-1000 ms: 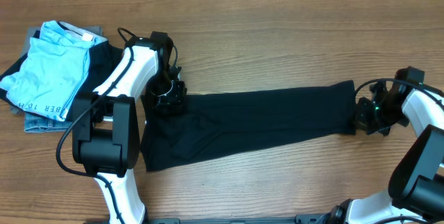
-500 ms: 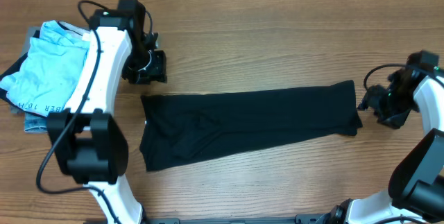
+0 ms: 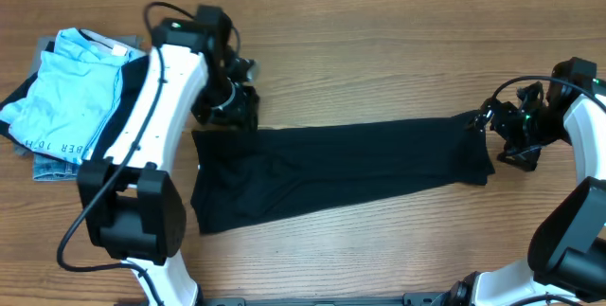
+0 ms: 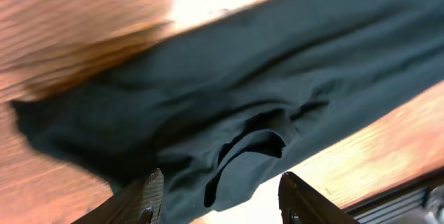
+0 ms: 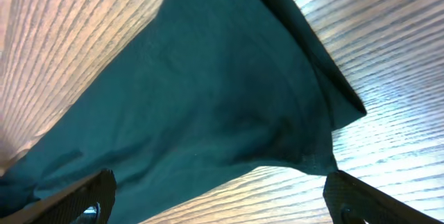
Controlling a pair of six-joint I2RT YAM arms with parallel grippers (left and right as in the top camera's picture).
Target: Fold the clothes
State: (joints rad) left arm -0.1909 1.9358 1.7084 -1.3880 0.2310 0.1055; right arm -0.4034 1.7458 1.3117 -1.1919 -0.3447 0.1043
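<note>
The clothes (image 3: 341,169), a black T-shirt, lie folded into a long narrow strip across the middle of the wooden table. My left gripper (image 3: 232,107) hovers over the strip's far left corner. In the left wrist view its jaws stand apart above the wrinkled black fabric (image 4: 243,92), and nothing is pinched between them. My right gripper (image 3: 497,137) sits at the strip's right end. In the right wrist view its fingers (image 5: 97,191) are spread wide, and the shirt's end (image 5: 208,92) lies flat on the table ahead of them.
A pile of folded garments sits at the far left: a light blue piece with dark lettering (image 3: 66,88) lies on a grey-blue denim-like piece (image 3: 52,166). Bare wood table (image 3: 379,69) surrounds the shirt.
The right gripper opened and let go of the shirt's right end. The left arm lifted off the shirt's left corner toward the back left. It has since swung back over that corner.
</note>
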